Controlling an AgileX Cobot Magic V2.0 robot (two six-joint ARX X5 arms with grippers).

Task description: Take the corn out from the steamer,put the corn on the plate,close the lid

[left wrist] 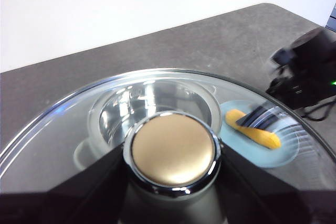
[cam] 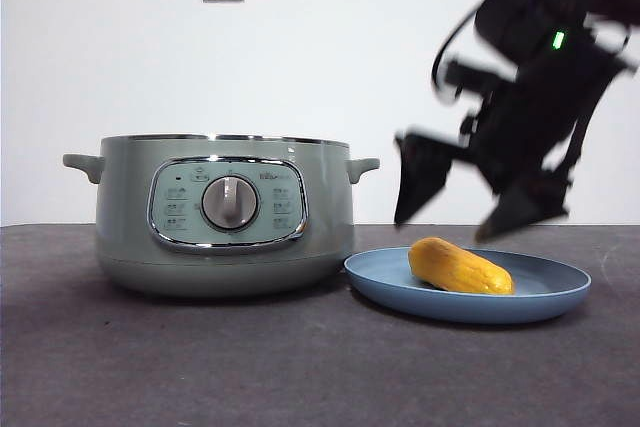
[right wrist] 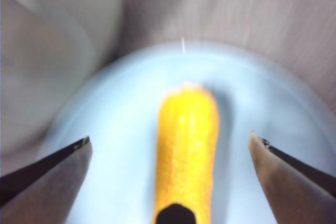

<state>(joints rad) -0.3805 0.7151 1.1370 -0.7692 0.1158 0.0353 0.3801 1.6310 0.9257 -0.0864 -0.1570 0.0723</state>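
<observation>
Yellow-orange corn (cam: 459,267) lies on your blue plate (cam: 560,297) beside the lidless steamer (cam: 225,212), front view. Left wrist: your left gripper (left wrist: 173,153) clamps the lid (left wrist: 63,129) by its knob. Right wrist: right gripper (right wrist: 170,153) spread wide above the corn.

yellow-orange corn (cam: 460,267), light-blue plate (cam: 540,297), sage-green steamer (cam: 125,207), dark grey table (cam: 200,357)
</observation>
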